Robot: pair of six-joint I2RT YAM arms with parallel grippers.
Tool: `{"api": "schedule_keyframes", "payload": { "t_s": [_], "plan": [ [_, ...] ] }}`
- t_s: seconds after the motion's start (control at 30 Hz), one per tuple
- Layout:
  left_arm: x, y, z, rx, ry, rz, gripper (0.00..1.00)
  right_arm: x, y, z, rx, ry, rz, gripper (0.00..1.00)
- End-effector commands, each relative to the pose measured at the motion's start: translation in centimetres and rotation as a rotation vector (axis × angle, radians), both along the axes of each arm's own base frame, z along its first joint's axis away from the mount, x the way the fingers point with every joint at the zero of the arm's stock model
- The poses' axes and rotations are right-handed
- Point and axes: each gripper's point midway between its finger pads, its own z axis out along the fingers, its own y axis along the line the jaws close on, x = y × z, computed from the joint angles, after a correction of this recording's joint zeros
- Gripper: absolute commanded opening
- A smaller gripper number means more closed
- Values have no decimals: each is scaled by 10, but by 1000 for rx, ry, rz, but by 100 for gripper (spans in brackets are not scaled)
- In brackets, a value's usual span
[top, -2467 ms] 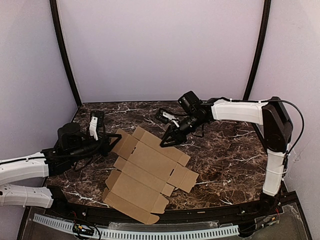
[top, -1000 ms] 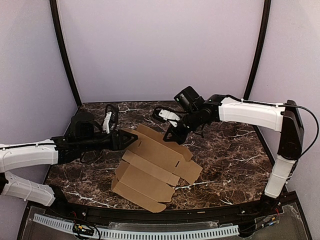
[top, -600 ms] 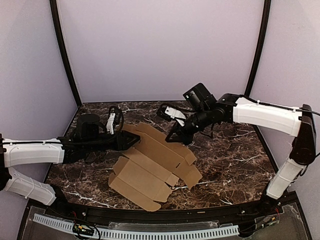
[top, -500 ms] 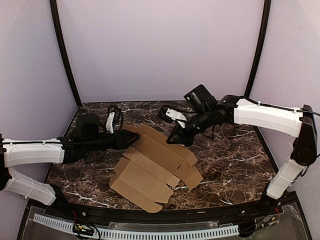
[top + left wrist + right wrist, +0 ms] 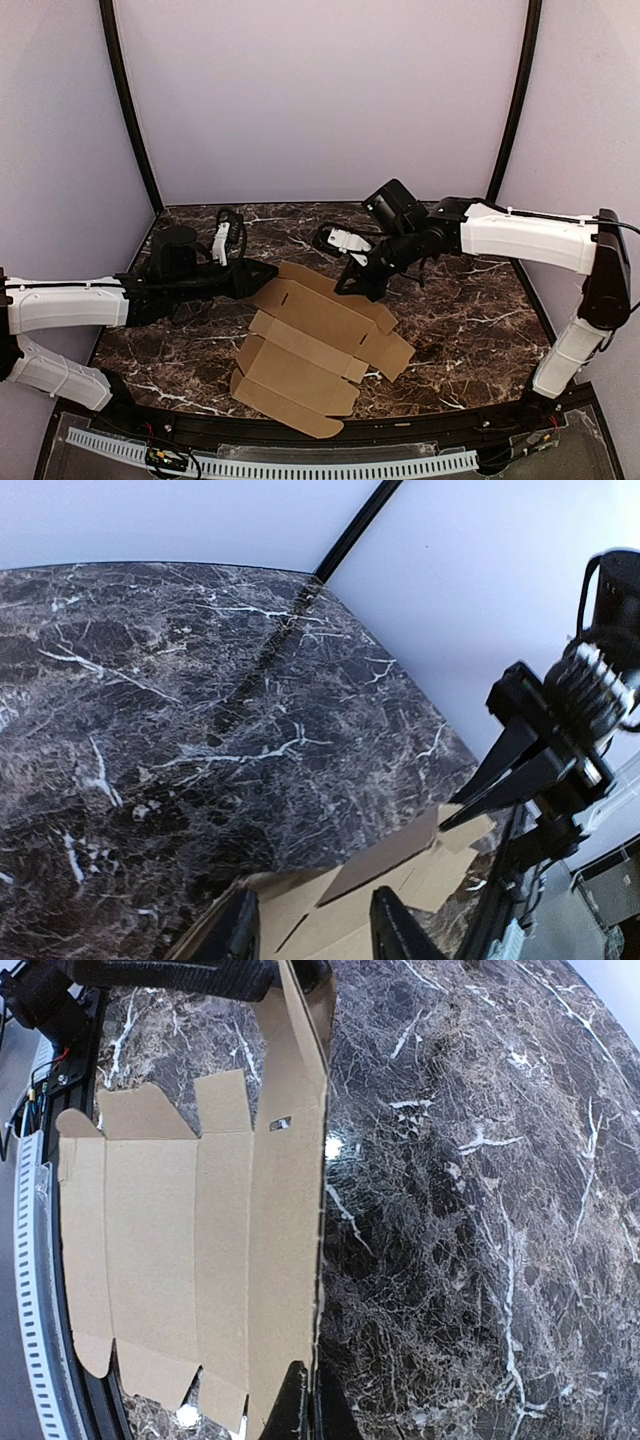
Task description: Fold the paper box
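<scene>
The paper box [image 5: 310, 345] is a flat brown die-cut sheet with flaps and slots, held up over the table by its far edge. My right gripper [image 5: 348, 287] is shut on its far long edge; in the right wrist view the fingers [image 5: 300, 1405] pinch that edge of the sheet [image 5: 160, 1240], and the far strip stands tilted up. My left gripper [image 5: 268, 272] reaches in well above the table at the sheet's far left corner. In the left wrist view its fingers [image 5: 240, 930] stand apart with the cardboard [image 5: 400, 880] showing between them, and the right gripper [image 5: 520, 780] is beyond.
The dark marble table [image 5: 460, 320] is bounded by lavender walls and black corner posts [image 5: 130, 110]. A white toothed cable rail [image 5: 300, 468] runs along the near edge below the sheet. Both arms stretch over the table with their grippers well above it.
The sheet has shifted to the right and slightly nearer, its far edge held by the right gripper. The left gripper has pushed further right to the sheet's corner, its jaws narrowing.
</scene>
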Motion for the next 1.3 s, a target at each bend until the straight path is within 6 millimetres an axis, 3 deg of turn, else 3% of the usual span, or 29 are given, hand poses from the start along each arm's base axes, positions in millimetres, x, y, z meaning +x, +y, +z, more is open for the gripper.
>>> {"api": "schedule_keyframes", "payload": {
  "t_s": [0.0,0.23,0.57,1.1,1.27],
  "plan": [
    [-3,-10,22,-49,-45,-59,30,6,5,-8,-44,-49,-1,0],
    [-6,-11,22,-63,-55,-79,15,12,10,-14,-69,-63,-7,0],
    [-2,-15,9,-34,-33,-77,1,7,20,-11,-59,-71,11,0],
    [2,8,25,-16,-102,30,1,6,16,-24,-105,-91,-11,0],
    [3,2,20,-20,-77,10,1,1,22,-20,-92,-103,3,0]
  ]
}}
